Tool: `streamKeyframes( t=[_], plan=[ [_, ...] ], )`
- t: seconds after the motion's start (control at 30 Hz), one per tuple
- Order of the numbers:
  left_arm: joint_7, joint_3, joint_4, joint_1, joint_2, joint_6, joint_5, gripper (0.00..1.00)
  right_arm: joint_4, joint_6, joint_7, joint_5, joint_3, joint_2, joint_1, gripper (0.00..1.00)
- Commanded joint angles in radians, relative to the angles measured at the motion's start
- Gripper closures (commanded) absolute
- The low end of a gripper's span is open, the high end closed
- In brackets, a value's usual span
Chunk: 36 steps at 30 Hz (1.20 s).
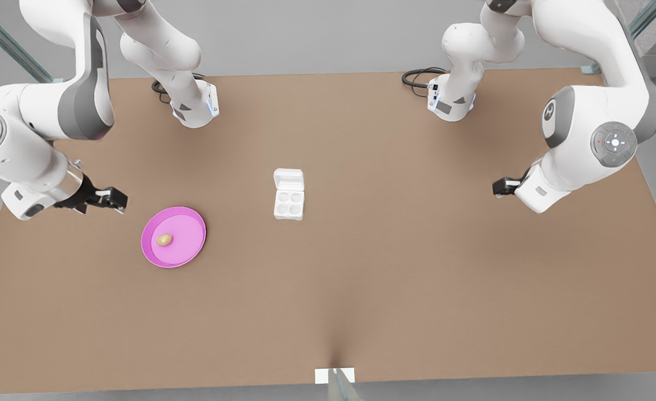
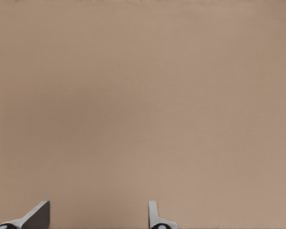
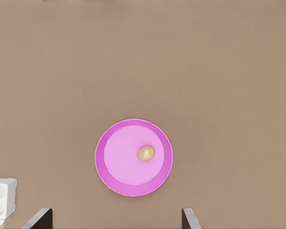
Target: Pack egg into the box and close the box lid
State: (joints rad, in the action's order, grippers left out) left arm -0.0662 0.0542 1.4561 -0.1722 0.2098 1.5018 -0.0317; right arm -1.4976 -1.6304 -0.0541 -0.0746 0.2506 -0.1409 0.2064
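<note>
A tan egg (image 1: 164, 239) (image 3: 146, 153) lies on a round pink plate (image 1: 187, 231) (image 3: 120, 164) at the front view's left. The white box (image 1: 289, 204) sits mid-table with its four cups bare, and a corner of the box (image 3: 1, 198) also appears in the right wrist view. The box lid (image 1: 289, 179) lies flipped open behind the cups. My right gripper (image 1: 117, 199) (image 3: 115, 219) hovers open just left of the plate in the front view, holding nothing. My left gripper (image 1: 498, 186) (image 2: 96, 217) waits open over bare table at the front view's right.
Both arm bases (image 1: 194, 108) (image 1: 450, 103) stand at the back of the brown table (image 1: 417, 267), each with a black cable beside it. A small white marker (image 1: 334, 376) sits at the table's front edge.
</note>
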Motion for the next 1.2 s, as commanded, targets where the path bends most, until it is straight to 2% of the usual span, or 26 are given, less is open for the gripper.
streamKeyframes(
  t=[0.0,0.07,0.13,0.17,0.2,0.3,0.33,0.37,0.43,0.47,0.53,0.6,0.77,0.83,1.0,1.03,1.1,1.13,1.17],
  plan=[
    [-0.046,-0.004,0.0,-0.003,0.003,0.101,-0.008,0.0,0.004,-0.083,-0.046,-0.002,0.002,0.001,-0.001,0.0],
    [-0.05,-0.042,-0.052,-0.01,0.034,0.092,0.001,0.0,-0.004,-0.082,-0.046,-0.002,0.001,-0.008,-0.002,0.0],
    [-0.021,-0.07,-0.048,-0.006,0.011,0.032,0.007,0.0,0.0,-0.149,-0.056,-0.01,0.004,-0.132,-0.004,0.0],
    [-0.049,-0.125,-0.057,-0.009,0.013,-0.008,-0.002,0.0,0.0,-0.184,-0.056,-0.017,0.004,-0.177,-0.004,0.0],
    [-0.055,-0.131,-0.059,-0.007,0.005,-0.089,-0.005,0.0,0.0,-0.206,-0.056,-0.019,0.004,-0.201,-0.002,0.0],
    [-0.046,-0.136,-0.045,0.006,-0.001,-0.061,-0.025,0.0,-0.001,-0.276,-0.059,-0.017,0.002,-0.276,0.005,0.0],
    [-0.053,-0.131,-0.034,0.01,0.023,-0.006,-0.031,0.0,-0.032,-0.315,-0.052,-0.017,0.002,-0.269,0.013,0.0],
    [-0.053,-0.131,-0.036,0.031,0.023,-0.006,-0.03,0.0,-0.145,-0.361,-0.056,-0.019,0.002,-0.209,0.002,0.0],
    [-0.053,-0.131,-0.04,0.033,0.042,-0.005,-0.028,0.0,-0.277,-0.341,-0.055,-0.019,0.012,-0.077,-0.004,0.0],
    [-0.049,-0.131,-0.04,0.033,0.042,-0.006,-0.028,0.0,-0.34,-0.272,-0.053,-0.019,0.045,-0.013,0.002,0.0],
    [-0.049,-0.131,-0.036,0.031,0.042,-0.008,-0.03,0.0,-0.381,-0.293,-0.047,-0.019,0.049,0.014,0.011,0.0],
    [-0.049,-0.131,-0.037,0.034,0.043,-0.005,-0.03,0.0,-0.454,-0.396,-0.058,-0.019,0.049,0.007,0.027,0.0],
    [-0.05,-0.129,-0.046,0.034,0.049,0.135,-0.031,0.0,-0.448,-0.483,-0.066,-0.082,0.049,-0.109,-0.004,0.0],
    [-0.067,-0.132,-0.053,0.031,0.049,0.14,-0.016,0.0,-0.431,-0.571,-0.113,-0.125,0.047,-0.175,-0.027,0.0],
    [-0.096,-0.129,-0.057,0.033,0.045,0.135,0.003,0.0,-0.409,-0.629,-0.128,-0.175,0.033,-0.275,-0.018,0.0],
    [-0.182,-0.126,-0.112,0.04,0.048,0.136,0.076,0.0,-0.411,-0.649,-0.127,-0.188,0.035,-0.283,0.025,0.0],
    [-0.188,-0.129,-0.365,0.028,0.184,0.172,0.072,0.0,-0.42,-0.684,-0.128,-0.189,0.039,-0.289,0.062,0.0],
    [-0.178,-0.129,-0.367,0.033,0.214,0.307,0.072,0.0,-0.42,-0.686,-0.128,-0.189,0.041,-0.29,0.087,0.0],
    [-0.159,-0.129,-0.369,0.031,0.226,0.308,0.07,0.0,-0.423,-0.714,-0.127,-0.191,0.041,-0.302,0.091,0.0]
  ],
)
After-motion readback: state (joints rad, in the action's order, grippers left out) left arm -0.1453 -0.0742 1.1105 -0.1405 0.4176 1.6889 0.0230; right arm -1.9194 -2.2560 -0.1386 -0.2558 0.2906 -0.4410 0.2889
